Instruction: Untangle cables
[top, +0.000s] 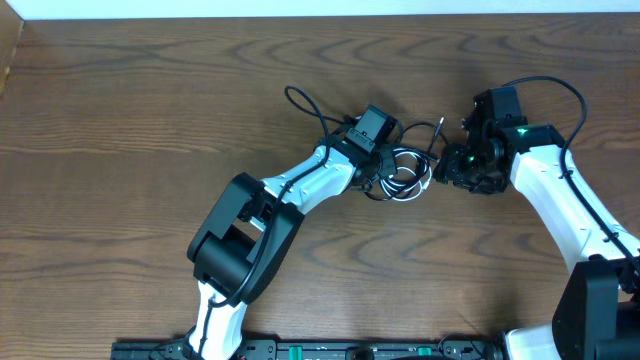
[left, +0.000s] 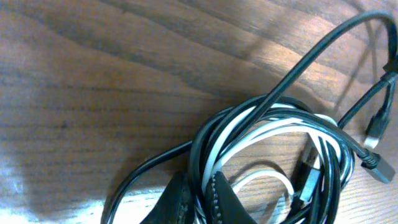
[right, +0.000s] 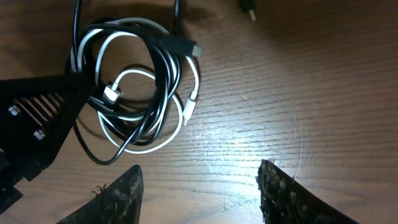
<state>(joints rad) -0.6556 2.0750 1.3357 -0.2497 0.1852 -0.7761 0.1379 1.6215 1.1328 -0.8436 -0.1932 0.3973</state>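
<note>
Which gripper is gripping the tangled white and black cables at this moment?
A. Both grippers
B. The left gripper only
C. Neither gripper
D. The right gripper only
B. In the left wrist view the left gripper pinches strands of the cables between its fingers. The right gripper stands open beside the coil, with only bare table between its fingers.

From overhead I look straight down on the whole table. My two wrist cameras sit close, tilted downward from opposite sides, and all views share the cables.
</note>
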